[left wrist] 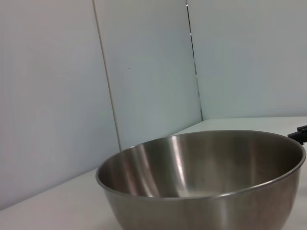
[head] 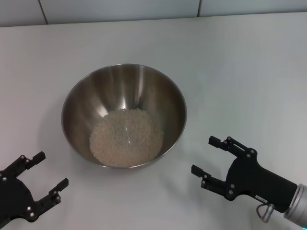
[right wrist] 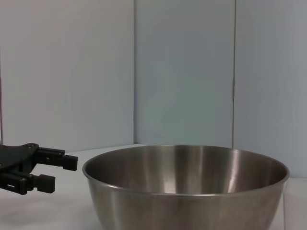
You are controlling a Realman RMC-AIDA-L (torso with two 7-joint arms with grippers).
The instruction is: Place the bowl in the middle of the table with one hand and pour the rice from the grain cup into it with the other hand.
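The steel bowl [head: 129, 86] stands upright on the white table [head: 240, 72], about mid-table. A loose heap of pale rice [head: 125, 136] lies in its bottom. My left gripper [head: 52, 168] is open and empty, low at the front left, apart from the bowl. My right gripper [head: 202, 155] is open and empty at the front right, also apart from the bowl. The bowl's outer wall shows low in the left wrist view [left wrist: 206, 201] and the right wrist view [right wrist: 192, 201]; the rice is hidden there. The left gripper [right wrist: 60, 172] shows beside the bowl in the right wrist view. The grain cup is out of view.
Grey wall panels [head: 120, 9] rise behind the table's far edge. Bare tabletop lies all around the bowl, to the far side and on both sides.
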